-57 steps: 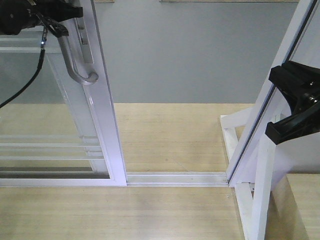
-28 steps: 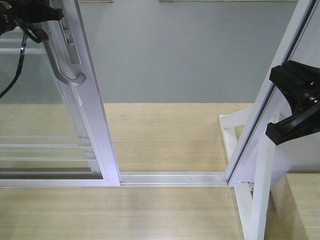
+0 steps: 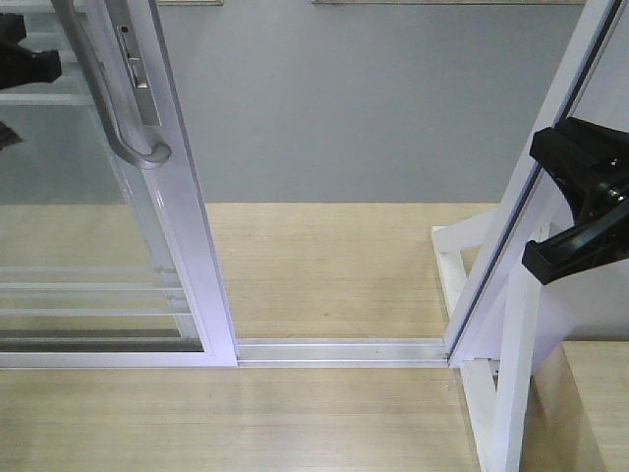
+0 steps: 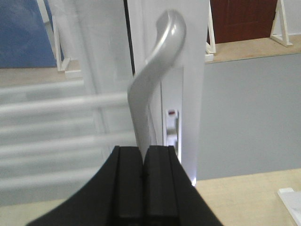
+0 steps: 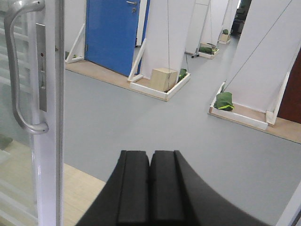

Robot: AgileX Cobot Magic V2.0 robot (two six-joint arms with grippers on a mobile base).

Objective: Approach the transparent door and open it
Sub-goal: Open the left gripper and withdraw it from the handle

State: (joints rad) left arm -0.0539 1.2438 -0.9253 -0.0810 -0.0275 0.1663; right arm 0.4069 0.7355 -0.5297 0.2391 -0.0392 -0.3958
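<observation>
floor: light wood-look plank floor (image 3: 324, 265) up front, w/ a plain grey floor (image 3: 373, 108) beyond it. a white sliding track (image 3: 344, 351) runs across the opening at the bottom.

door: the tall clear-glass sliding door in a glossy white frame (image 3: 187, 246) sits at the left of the front view, thin horizontal white bars across the glass. the gap between it and the slanted white outer frame post (image 3: 521, 197) on the right is wide, so it's slid aside.

handle: long curved silver-grey pull handle (image 3: 113, 98) on the door's right stile, lower end hooking back in to the frame.

left pincer: black left gripper (image 4: 143, 188) has its pads pressed together, nothing between them. in the left wrist view the handle is right in front of the tips, can't tell if they touch it. front view only shows a black bit at the far left edge.

right pincer: black right gripper (image 5: 150, 188) is closed too, empty, hanging by the outer post, well apart from the door.

in right wrist view: a blue door (image 5: 113, 33), white partition panels (image 5: 169, 33), a tan cardboard box (image 5: 164, 77) and green bundles (image 5: 225, 100) in low white trays.

in left wrist view: small lock plate (image 4: 171, 127) beside the handle, w/ a dark red-brown door (image 4: 242, 19) behind.
</observation>
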